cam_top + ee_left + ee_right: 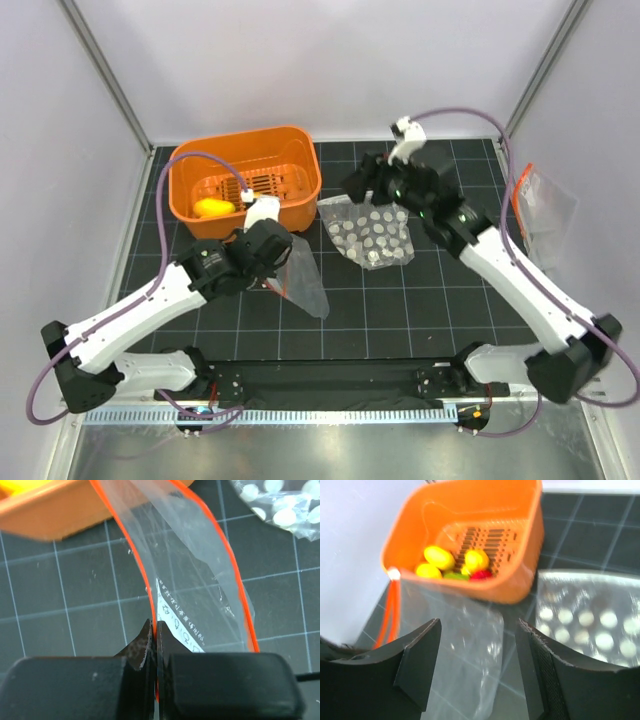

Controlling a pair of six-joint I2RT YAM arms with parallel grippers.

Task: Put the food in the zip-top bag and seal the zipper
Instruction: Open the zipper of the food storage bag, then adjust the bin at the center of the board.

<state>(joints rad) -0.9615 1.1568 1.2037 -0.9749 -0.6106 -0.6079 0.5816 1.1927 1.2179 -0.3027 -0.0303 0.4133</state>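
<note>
**Q:** Where do we find the zip-top bag (305, 282), and what holds it?

**A:** We see it hanging above the black gridded worktop (420, 300), just in front of the orange basket (300, 205). The left jaws are closed on one lip of the zipper (131, 550). The orange-red strip loops away from them towards the basket and back, so the mouth gapes.

**Q:** And the food?

**A:** We locate it inside the basket: several yellow pieces (439, 557), one red piece (481, 574) and one green piece (453, 575), clustered against the near wall in the right wrist view.

**Q:** How do the right jaws stand?

**A:** We note them parted wide, gripping nothing. They hang above the worktop near the basket's right corner, over the far edge of the dotted bag (375, 238).
</note>
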